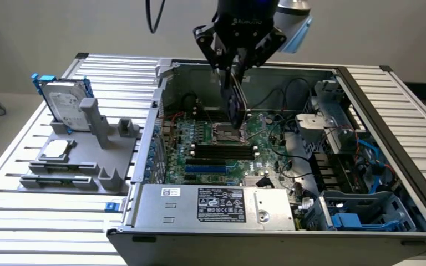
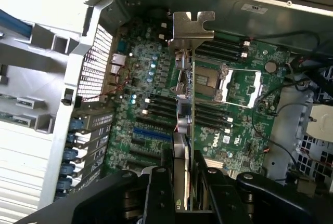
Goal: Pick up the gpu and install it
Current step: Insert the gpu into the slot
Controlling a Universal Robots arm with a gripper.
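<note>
On the surface (image 1: 42, 221) at the exterior view's left a drive (image 1: 66, 108) and chip (image 1: 56, 148) wait in a rack (image 1: 102, 141), while the gripper (image 1: 237, 65) pinches the gpu (image 1: 235, 105) on edge above the board (image 1: 198, 136), probably to meet a slot, with loose cables (image 1: 296, 163) crowding the right.

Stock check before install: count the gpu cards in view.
1. The gpu is held on edge in the fingers, above the motherboard inside the open case. More could be hidden deeper in the case.
</note>
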